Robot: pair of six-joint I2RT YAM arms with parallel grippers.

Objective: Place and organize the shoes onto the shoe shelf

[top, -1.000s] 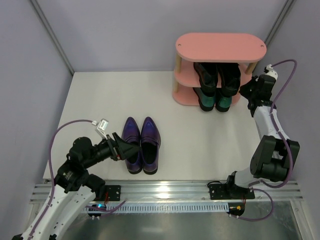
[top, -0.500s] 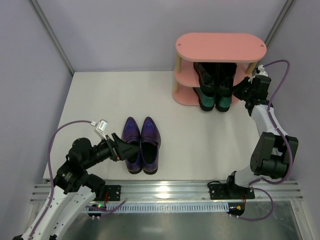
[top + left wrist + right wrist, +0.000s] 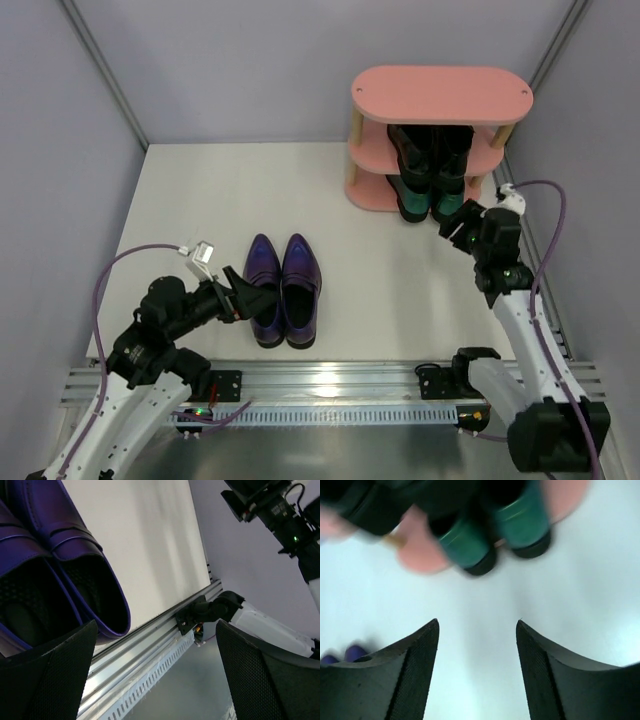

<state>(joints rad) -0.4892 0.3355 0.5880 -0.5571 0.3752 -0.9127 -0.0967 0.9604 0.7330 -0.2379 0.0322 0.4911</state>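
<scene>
White desk (image 3: 200, 200), matte, bare across the far-left corner. Lilac walls (image 3: 250, 70) behind and on both sides of me. Grey frame bar (image 3: 103, 70) slants down to the far-left corner, and another bar (image 3: 556, 42) runs to the far-right corner. Aluminium rail (image 3: 340, 380) runs along the near edge. Just below it is a white slotted cable duct (image 3: 340, 413), then a brushed metal sheet (image 3: 330, 455). From my left wrist I see the desk (image 3: 150, 545), the rail (image 3: 145, 645), and my black right gripper high up with a green light (image 3: 295, 539). Right wrist view is blurred, showing white desk (image 3: 480, 610) and shoes on a pink shelf.
</scene>
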